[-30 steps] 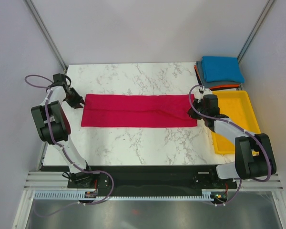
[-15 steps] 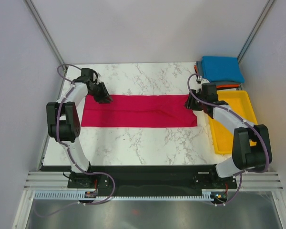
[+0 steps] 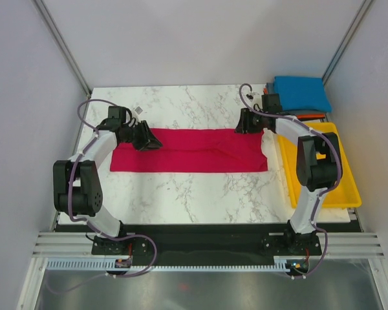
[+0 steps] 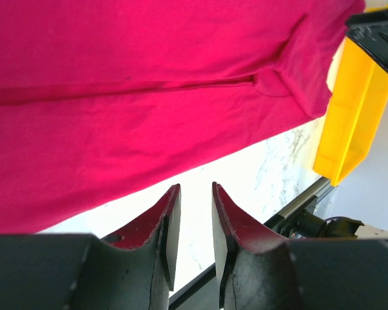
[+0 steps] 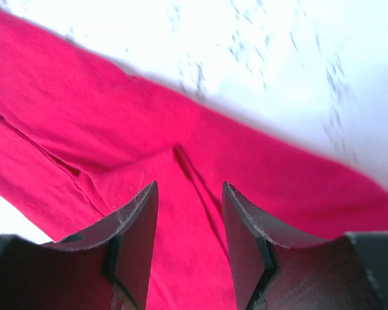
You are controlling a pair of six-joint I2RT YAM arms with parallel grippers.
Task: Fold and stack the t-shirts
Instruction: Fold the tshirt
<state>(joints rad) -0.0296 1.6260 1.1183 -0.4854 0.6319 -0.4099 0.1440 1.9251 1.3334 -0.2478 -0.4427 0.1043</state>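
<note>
The crimson-red t-shirt (image 3: 187,150) lies flat on the marble table as a long folded strip. It partly fills the left wrist view (image 4: 149,84) and the right wrist view (image 5: 200,213). My left gripper (image 3: 152,141) hovers over the strip's far left part; its jaws (image 4: 195,195) stand slightly apart with nothing between them. My right gripper (image 3: 238,123) is over the back edge of the strip's right part, open and empty (image 5: 189,194) just above the cloth. A bright blue folded t-shirt (image 3: 302,92) tops a stack with a dark grey one (image 3: 275,107) and an orange edge (image 3: 309,117) under it.
The yellow plastic tray (image 3: 336,187) sits along the table's right side, below the stack, and shows in the left wrist view (image 4: 357,110). Metal frame posts rise at the back corners. The table's near edge borders a black rail.
My left gripper has swung from the strip's left end to over its far left part. My right gripper has moved up and left to the back edge of the strip's right part. The shirt has not moved.
</note>
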